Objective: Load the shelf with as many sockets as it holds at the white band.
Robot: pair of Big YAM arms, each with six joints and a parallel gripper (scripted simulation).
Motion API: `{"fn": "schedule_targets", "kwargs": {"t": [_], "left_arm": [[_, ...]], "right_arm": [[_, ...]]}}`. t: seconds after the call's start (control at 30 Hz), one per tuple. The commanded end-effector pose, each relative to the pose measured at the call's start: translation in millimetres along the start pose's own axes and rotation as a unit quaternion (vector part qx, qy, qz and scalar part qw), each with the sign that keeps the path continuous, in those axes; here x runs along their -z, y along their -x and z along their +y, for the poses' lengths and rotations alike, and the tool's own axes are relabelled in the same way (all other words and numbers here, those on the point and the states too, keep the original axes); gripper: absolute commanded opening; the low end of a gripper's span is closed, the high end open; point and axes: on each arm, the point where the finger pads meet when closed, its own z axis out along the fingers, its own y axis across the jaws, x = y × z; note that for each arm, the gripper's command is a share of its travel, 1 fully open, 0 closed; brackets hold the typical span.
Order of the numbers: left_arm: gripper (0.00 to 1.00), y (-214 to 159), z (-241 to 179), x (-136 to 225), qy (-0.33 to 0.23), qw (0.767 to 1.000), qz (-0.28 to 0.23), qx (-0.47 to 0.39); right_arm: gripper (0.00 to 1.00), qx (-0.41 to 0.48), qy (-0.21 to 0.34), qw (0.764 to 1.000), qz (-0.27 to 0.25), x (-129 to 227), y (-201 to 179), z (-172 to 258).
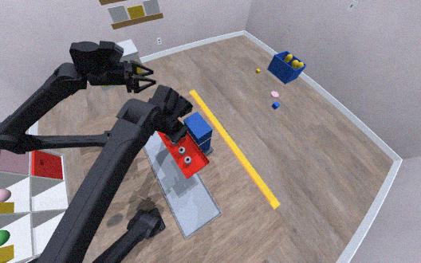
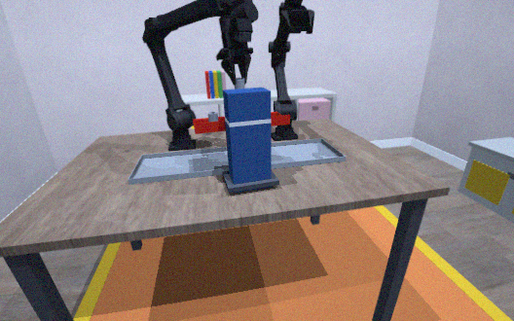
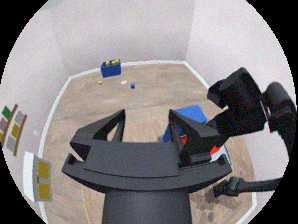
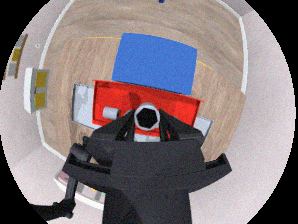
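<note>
The red shelf (image 1: 196, 167) (image 2: 202, 127) (image 4: 170, 97) hangs on the blue post (image 1: 198, 124) (image 2: 249, 156) (image 4: 155, 62), about level with the white band (image 2: 249, 123). Two grey sockets stand upright inside its rim, one (image 1: 182, 151) near the middle and one (image 1: 187, 159) toward an end. Another socket (image 4: 110, 113) lies on its side near the other end. My right gripper (image 2: 239, 79) (image 4: 147, 112) is shut on an upright grey socket (image 2: 239, 85) (image 4: 138, 120), held above the shelf. My left gripper (image 1: 154, 77) (image 3: 147, 112) is open and empty, clear of the shelf. I cannot see a fifth socket.
The long grey tray (image 1: 199, 219) (image 2: 165, 167) lies on the table (image 2: 122, 204) below the shelf. The post stands on a dark base (image 2: 250, 184). The two arms are close together, with the right arm (image 3: 240, 107) beside my left gripper. The post top rises above the shelf.
</note>
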Motion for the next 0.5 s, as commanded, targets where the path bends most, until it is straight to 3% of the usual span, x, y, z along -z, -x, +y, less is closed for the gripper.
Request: {"fn": "schedule_targets", "kwargs": {"t": [0.0,0.47], "left_arm": [[0.65,-7,-33,19,-0.041,0.999,0.011,-0.017],[0.65,-34,-90,62,-0.139,0.988,0.041,-0.054]], "right_arm": [[0.27,-0.015,0.010,0.999,-0.037,8,9,-1],[0.27,-0.015,0.012,0.999,-0.042,-17,2,0]]}}
